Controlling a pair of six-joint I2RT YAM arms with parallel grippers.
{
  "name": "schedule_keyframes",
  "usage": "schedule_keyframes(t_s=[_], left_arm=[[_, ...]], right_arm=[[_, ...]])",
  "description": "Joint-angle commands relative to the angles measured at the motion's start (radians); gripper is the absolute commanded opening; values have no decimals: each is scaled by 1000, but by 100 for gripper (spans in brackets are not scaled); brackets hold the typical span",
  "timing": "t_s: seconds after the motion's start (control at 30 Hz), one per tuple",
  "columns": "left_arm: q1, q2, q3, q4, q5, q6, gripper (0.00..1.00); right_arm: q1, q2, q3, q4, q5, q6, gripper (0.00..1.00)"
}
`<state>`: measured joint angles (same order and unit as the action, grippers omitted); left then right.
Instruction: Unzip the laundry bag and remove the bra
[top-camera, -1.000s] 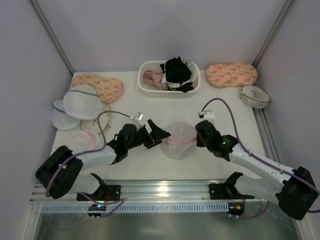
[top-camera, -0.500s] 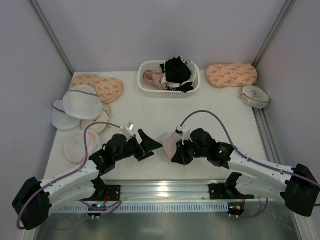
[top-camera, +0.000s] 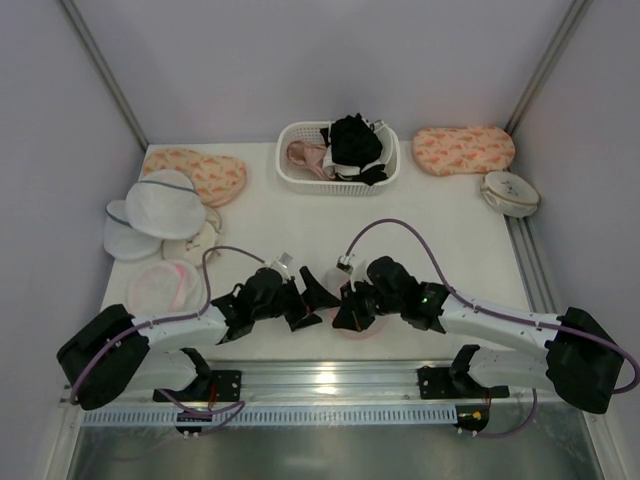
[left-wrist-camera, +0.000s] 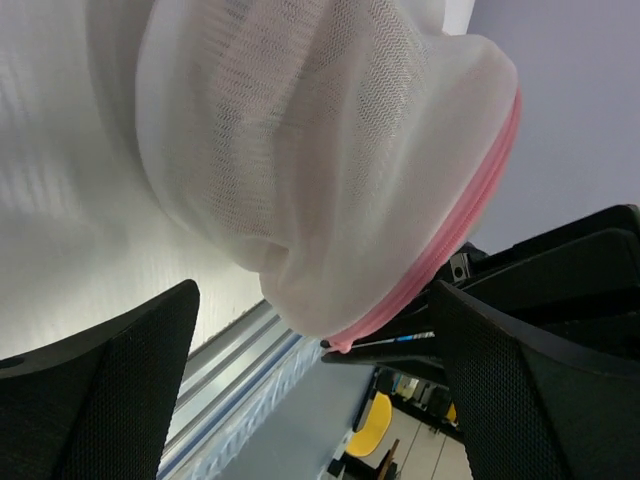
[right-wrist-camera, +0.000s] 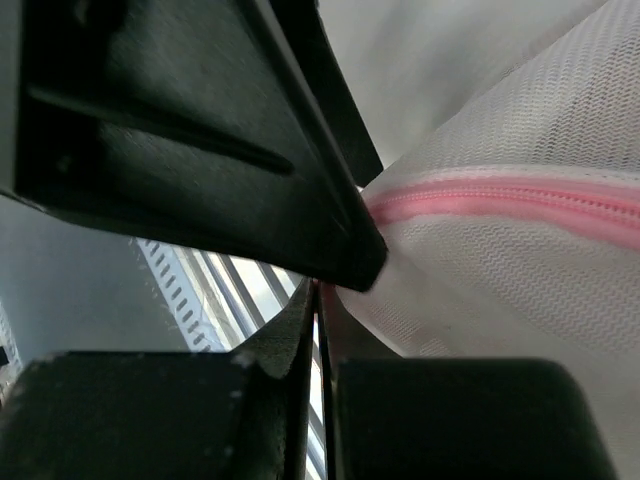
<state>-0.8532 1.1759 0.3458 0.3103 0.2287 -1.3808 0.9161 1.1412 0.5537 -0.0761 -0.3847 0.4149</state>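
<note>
The laundry bag is a white mesh dome with a pink zip rim. A faint pink tint shows through the mesh; the bra itself is hidden inside. In the top view only a strip of the bag shows under the arms, near the table's front edge. My right gripper is shut, its thin tips pinching the end of the pink rim. In the right wrist view the zip runs just beside the shut jaws. My left gripper stands wide open, straddling the bag's lower side without touching it.
A white basket holds a black garment and a pink one at the back. Larger mesh bags and a flat pink-rimmed pouch lie left. Patterned pouches and a cream round case sit behind. The metal rail borders the front edge.
The right gripper swung in, took the bag's rim and dragged the bag from mid-table toward the front edge. The left arm followed it inward, its jaws staying open.
</note>
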Motion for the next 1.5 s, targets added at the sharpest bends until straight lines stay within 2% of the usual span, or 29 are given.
schedule_keyframes(t_s=[0.0, 0.07, 0.17, 0.2, 0.27, 0.3, 0.37, 0.4, 0.5, 0.63, 0.87, 1.1, 1.23, 1.37, 1.47], left_arm=[[-36, 83, 73, 170, 12, 5, 96], [-50, 136, 78, 244, 1, 3, 93], [-60, 168, 97, 274, -15, 44, 81], [-69, 171, 107, 267, -20, 60, 69], [-73, 177, 128, 244, -22, 91, 55], [-72, 179, 133, 233, -23, 104, 41], [-73, 182, 131, 227, -23, 109, 27], [-73, 182, 130, 222, -28, 111, 14], [-73, 182, 128, 199, -40, 114, 0], [-73, 177, 119, 178, -75, 111, 0], [-64, 131, 68, 173, -216, 48, 0], [-23, 16, 42, 144, -322, 9, 0], [2, -33, 56, 102, -287, 22, 0], [11, -48, 55, 79, -235, 26, 0], [14, -58, 36, 70, -200, 31, 0]], right_arm=[[10, -14, 40, 45, 3, -24, 4], [12, -24, 37, 41, 4, -24, 4], [15, -38, 31, 30, 10, -27, 4], [15, -40, 29, 21, 13, -27, 4], [15, -47, 29, 16, 18, -30, 4], [15, -50, 29, 10, 21, -31, 4], [13, -63, 32, -1, 33, -33, 4], [15, -64, 34, -5, 36, -33, 4], [15, -77, 37, -27, 50, -37, 4], [15, -95, 40, -68, 78, -45, 4], [46, -97, 42, -161, 40, -62, 4], [76, -49, -15, -177, 50, -27, 4], [75, -18, -6, -231, 190, 1, 4], [70, 72, 54, -326, 454, 47, 4], [63, 138, 103, -381, 599, 90, 4]])
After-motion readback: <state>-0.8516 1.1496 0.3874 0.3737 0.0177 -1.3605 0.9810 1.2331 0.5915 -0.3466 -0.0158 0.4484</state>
